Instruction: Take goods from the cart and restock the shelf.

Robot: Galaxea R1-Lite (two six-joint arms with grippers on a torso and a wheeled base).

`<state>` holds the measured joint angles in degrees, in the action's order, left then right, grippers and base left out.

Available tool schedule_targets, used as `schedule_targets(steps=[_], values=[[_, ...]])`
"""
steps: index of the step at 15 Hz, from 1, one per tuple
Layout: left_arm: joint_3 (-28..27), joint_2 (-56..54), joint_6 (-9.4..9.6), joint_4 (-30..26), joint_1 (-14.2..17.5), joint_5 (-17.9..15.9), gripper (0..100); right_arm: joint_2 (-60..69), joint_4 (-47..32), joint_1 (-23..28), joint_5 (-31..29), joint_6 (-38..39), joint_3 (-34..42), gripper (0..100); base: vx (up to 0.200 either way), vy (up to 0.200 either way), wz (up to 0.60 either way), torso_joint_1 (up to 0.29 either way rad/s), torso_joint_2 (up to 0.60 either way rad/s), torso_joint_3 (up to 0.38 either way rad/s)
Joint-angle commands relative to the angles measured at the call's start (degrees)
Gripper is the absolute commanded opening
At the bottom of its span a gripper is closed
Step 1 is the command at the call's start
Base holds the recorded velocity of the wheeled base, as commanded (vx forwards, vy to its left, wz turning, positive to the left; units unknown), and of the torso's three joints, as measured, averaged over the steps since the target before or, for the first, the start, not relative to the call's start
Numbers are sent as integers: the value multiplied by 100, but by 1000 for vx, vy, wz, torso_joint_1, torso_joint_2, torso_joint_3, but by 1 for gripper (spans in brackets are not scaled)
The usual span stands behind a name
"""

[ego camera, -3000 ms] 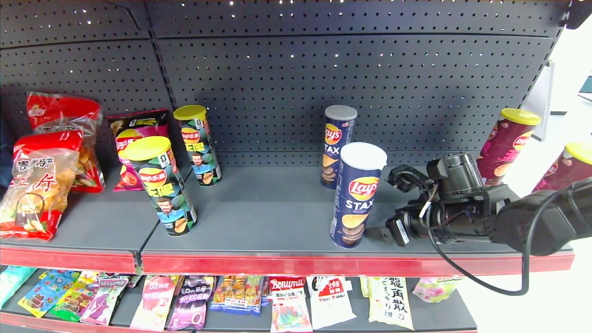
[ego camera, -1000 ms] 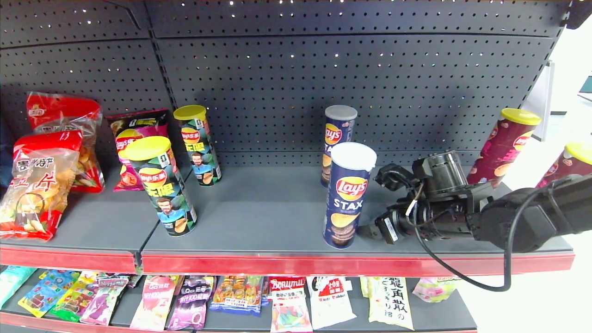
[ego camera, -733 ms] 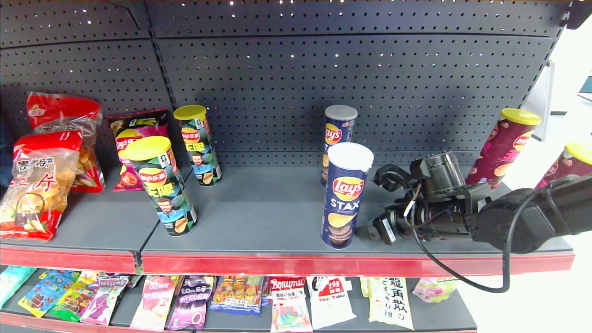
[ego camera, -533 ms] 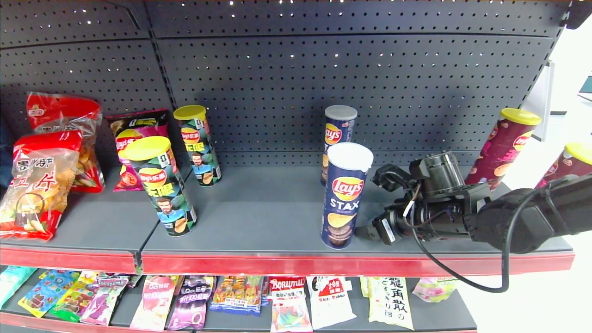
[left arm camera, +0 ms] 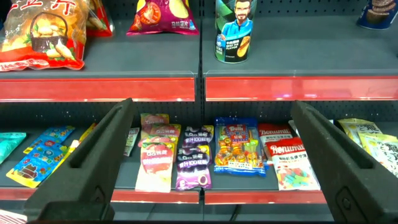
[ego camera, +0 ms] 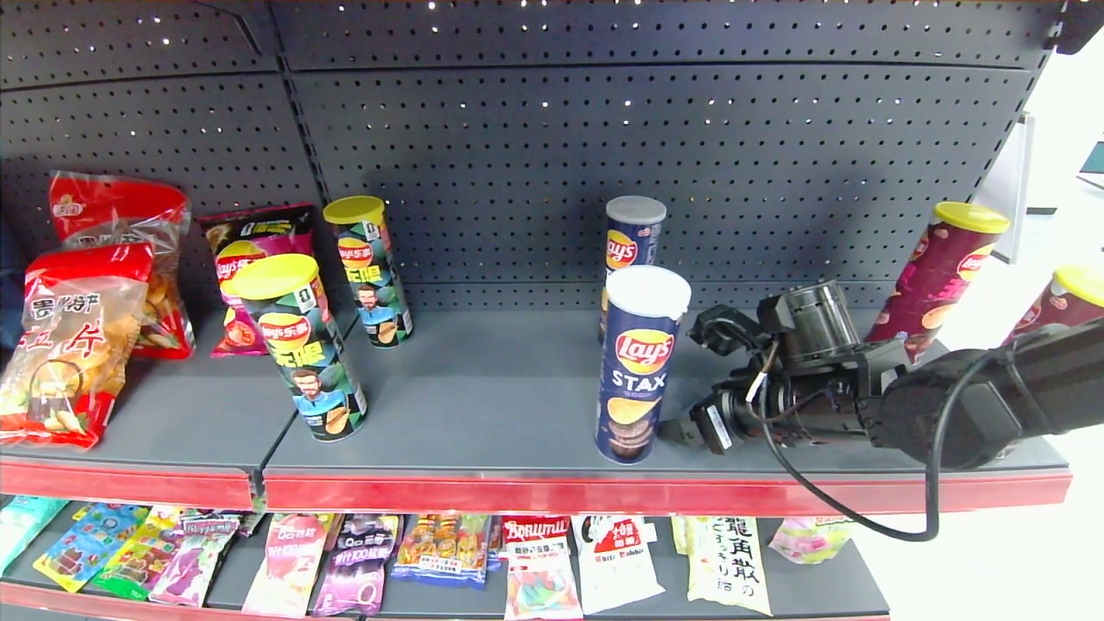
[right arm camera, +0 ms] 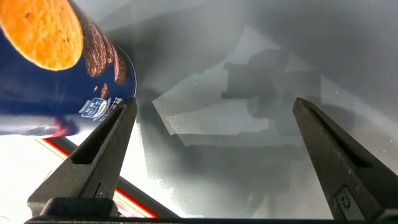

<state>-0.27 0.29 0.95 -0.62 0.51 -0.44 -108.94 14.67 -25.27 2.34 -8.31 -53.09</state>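
A blue chip can (ego camera: 638, 371) with a white lid stands upright near the front edge of the grey shelf (ego camera: 483, 405). My right gripper (ego camera: 687, 379) lies low over the shelf just right of it, open, one fingertip against the can's base. In the right wrist view the can (right arm camera: 56, 56) sits off the tip of one finger (right arm camera: 99, 155), with bare shelf between the fingers. My left gripper (left arm camera: 205, 155) is open and holds nothing, facing the lower shelf's snack packets (left arm camera: 236, 146).
A second blue can (ego camera: 630, 246) stands behind the first. Two green cans (ego camera: 302, 345) stand left of centre, chip bags (ego camera: 69, 345) at far left, two maroon cans (ego camera: 940, 259) at the right end. The shelf has a red front lip (ego camera: 604, 493); bare shelf lies between the green and blue cans.
My right gripper has moved left along the shelf, and the front blue can has slid left with it, staying upright.
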Motion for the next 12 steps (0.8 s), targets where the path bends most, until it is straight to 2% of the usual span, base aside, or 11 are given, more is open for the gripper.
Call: schedule_targets(steps=[1, 12], values=[[0, -3, 2, 1, 2, 0, 100, -14, 1, -22, 3, -4, 9, 100, 0, 0, 0, 0, 0, 0], [0, -3, -7, 1, 2, 0, 100, -75, 1, -57, 12, -4, -79, 100, 0, 0, 0, 0, 0, 0]])
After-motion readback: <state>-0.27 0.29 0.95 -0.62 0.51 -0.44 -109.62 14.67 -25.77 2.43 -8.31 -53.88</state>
